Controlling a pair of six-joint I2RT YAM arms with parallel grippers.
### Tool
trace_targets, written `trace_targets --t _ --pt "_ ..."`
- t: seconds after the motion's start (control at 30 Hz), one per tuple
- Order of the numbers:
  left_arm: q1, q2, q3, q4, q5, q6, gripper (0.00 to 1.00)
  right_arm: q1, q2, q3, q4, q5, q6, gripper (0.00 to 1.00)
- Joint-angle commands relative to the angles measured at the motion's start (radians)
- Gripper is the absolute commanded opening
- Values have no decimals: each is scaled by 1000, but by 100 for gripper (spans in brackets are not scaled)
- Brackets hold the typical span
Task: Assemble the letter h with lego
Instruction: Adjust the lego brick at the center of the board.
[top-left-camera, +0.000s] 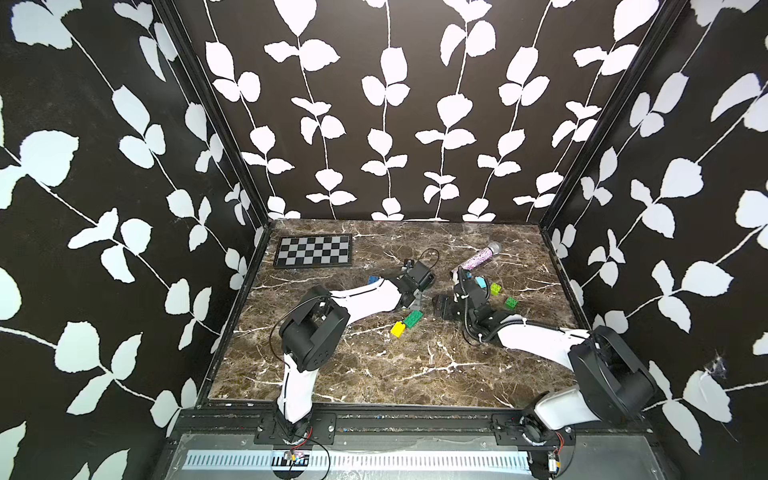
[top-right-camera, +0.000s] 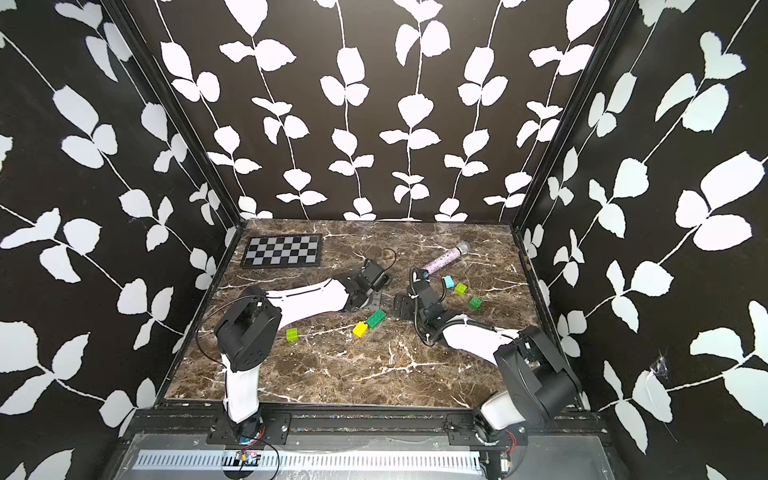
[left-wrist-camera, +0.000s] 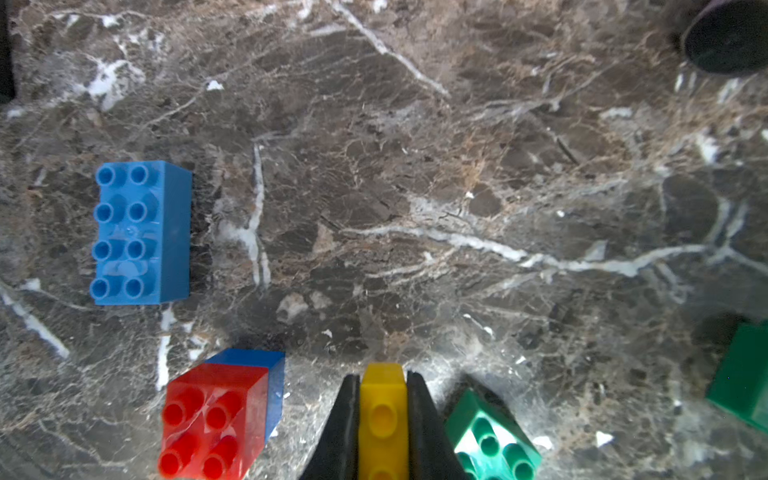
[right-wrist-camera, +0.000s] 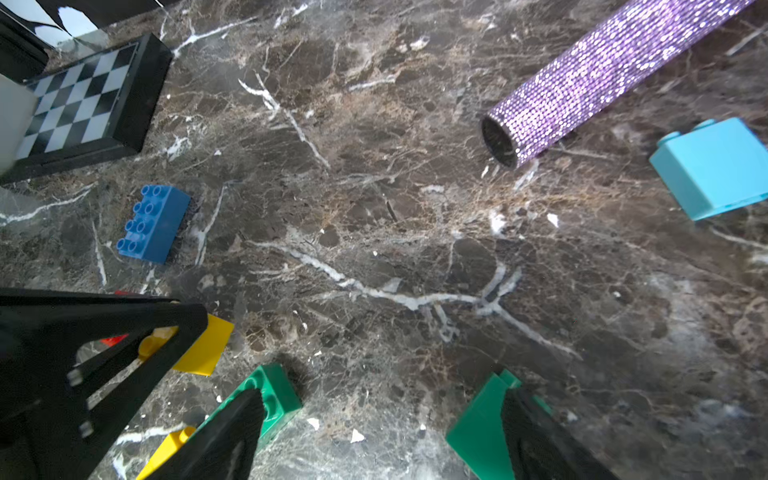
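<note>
My left gripper (left-wrist-camera: 383, 376) is shut on a yellow lego brick (left-wrist-camera: 382, 415), low over the marble at mid-table (top-left-camera: 417, 305). Beside it stand a red brick on a blue one (left-wrist-camera: 216, 419) and a green brick (left-wrist-camera: 490, 440). A long blue brick (left-wrist-camera: 141, 232) lies apart. My right gripper (right-wrist-camera: 382, 411) is open just to the right (top-left-camera: 440, 307). Bare marble shows between its fingers. One finger hangs over a dark green brick (right-wrist-camera: 270, 390), the other over a second green piece (right-wrist-camera: 482, 428). In both top views a green brick (top-left-camera: 412, 319) and a yellow brick (top-left-camera: 398, 329) lie together.
A glittery purple microphone (top-left-camera: 480, 257) lies behind the right arm. Beside it are a light blue brick (top-left-camera: 481, 282), a lime brick (top-left-camera: 495, 289) and a green brick (top-left-camera: 511, 303). A chequered board (top-left-camera: 313, 250) sits back left. A lime brick (top-right-camera: 292, 334) lies near the left arm.
</note>
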Motion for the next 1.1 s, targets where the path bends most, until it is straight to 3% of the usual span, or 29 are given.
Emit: trace_targets --t 0.0,0.27,0.47,0.77,0.93,1.07 --pt "-7 -2 -31 42 -11 28 0 -5 11 11 21 -8 17 89" --pt "-8 24 -47 62 3 9 2 -5 14 11 20 -6 17 90" --pt "-8 22 -55 66 14 -11 22 -5 19 13 19 -6 17 90" --pt "-8 -25 -49 67 23 15 40 -4 13 18 1 11 16 92" --pt "-8 -112 -46 62 41 40 60 -5 -3 19 -10 13 0 92" --pt "-8 -237 -93 55 59 47 87 -5 19 38 9 -89 -81 91"
